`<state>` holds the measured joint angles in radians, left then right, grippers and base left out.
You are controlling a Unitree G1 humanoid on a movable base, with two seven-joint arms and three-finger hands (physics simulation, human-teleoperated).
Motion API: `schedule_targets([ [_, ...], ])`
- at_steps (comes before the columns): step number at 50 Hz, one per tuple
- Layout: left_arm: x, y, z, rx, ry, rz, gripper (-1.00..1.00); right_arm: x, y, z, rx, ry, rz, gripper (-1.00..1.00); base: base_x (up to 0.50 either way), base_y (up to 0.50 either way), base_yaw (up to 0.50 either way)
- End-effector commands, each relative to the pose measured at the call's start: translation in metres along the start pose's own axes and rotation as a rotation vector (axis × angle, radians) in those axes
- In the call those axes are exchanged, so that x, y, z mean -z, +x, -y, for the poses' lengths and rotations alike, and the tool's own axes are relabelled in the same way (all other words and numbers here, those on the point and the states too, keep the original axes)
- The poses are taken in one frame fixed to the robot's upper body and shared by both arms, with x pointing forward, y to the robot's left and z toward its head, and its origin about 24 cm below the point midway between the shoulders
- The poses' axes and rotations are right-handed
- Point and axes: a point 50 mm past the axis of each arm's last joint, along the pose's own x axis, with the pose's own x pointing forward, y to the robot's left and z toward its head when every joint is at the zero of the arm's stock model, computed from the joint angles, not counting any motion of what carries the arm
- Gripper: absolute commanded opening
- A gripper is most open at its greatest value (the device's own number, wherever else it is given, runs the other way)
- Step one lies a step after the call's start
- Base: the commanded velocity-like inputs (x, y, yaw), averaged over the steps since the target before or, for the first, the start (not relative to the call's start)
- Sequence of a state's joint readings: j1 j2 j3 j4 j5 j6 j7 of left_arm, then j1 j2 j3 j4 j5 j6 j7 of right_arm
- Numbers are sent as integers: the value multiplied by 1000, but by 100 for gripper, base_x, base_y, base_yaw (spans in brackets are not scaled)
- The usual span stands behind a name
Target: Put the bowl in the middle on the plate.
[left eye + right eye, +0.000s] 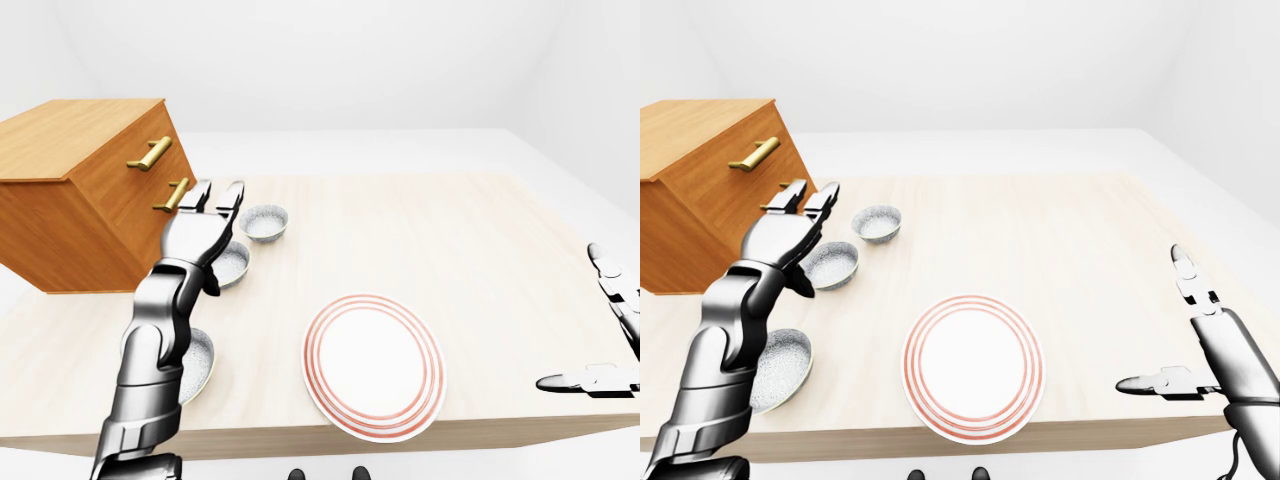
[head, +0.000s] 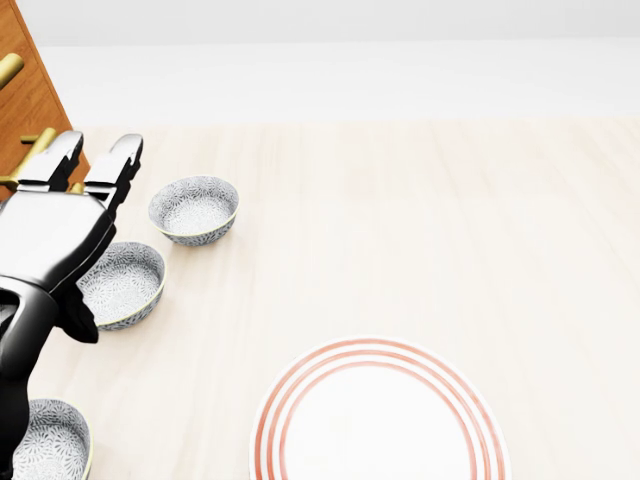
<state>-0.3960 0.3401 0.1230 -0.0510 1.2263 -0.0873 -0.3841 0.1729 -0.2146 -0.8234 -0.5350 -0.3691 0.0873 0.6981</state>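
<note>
The left hand [image 2: 55, 235] reaches flat over the table [image 2: 420, 230], its fingers [image 2: 128, 152] apart and pointing far, hiding the left rim of the middle bowl [image 2: 125, 285]. A far bowl [image 2: 194, 208] and a near bowl [image 2: 45, 442] flank that bowl. The plate [image 2: 378, 425] lies to the right, nearer. A wooden chest [image 1: 70, 200] stands just left. The right hand [image 1: 1225, 350] hangs spread over the table's near right part.

Pale wood table [image 1: 1090, 240], drawer cabinet [image 1: 690, 200], far bowl [image 1: 876, 223], middle bowl [image 1: 832, 264], near bowl [image 1: 785, 366], red-ringed plate [image 1: 972, 366]
</note>
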Motion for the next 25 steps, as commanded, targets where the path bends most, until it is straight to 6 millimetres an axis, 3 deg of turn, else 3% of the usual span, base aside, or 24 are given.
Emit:
schedule_targets([
  [1,-1,3,9,23,23,-7,100,0,0,0,0,0,-2,100,0,0,0],
  [25,4,15,30,74,66,-33,100,-2,0,1,5,-8,7,100,0,0,0],
])
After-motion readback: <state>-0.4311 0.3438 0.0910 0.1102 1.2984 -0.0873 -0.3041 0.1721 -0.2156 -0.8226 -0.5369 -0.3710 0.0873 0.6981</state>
